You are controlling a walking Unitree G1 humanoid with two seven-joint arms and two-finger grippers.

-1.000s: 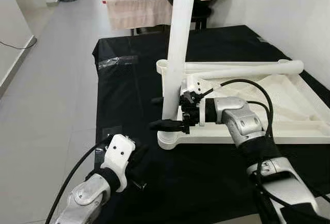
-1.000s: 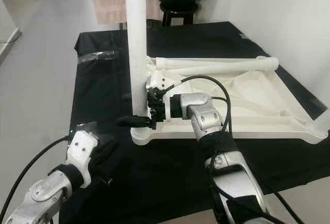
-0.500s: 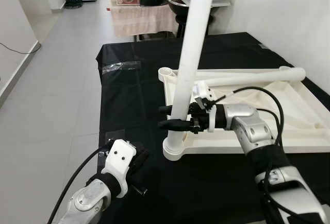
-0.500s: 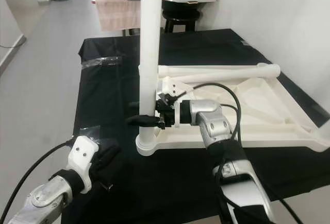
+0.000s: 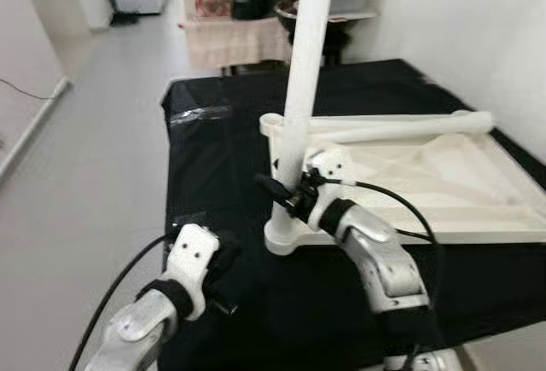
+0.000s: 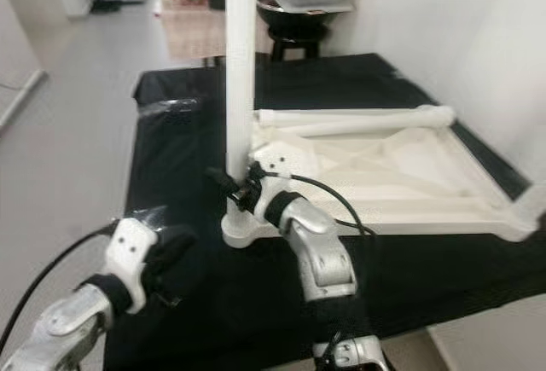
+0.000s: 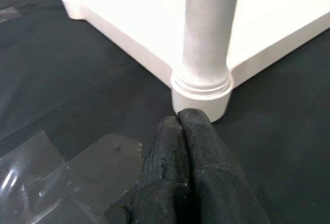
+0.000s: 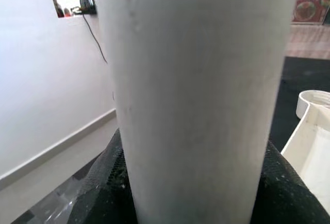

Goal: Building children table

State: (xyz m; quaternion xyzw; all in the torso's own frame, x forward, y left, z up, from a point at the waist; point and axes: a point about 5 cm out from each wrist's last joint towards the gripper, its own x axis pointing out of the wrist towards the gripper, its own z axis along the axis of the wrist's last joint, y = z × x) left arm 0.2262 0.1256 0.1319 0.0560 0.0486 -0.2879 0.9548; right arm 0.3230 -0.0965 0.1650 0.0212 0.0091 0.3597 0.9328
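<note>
The white table top lies upside down on the black cloth. One white leg stands upright in its near-left corner socket. My right gripper is shut on this leg low down, with a black finger on either side. A second leg lies along the top's far edge. My left gripper rests shut and holding nothing on the cloth, its tips just short of the socket.
The black-covered work table carries patches of clear tape. A white wall runs along its right side, grey floor lies to its left, and a stool and shelves stand behind it. The far-left corner socket has no leg.
The view has shifted. My right forearm has swung round towards me while its gripper stays on the leg, which now stands straighter. The left gripper has barely moved.
</note>
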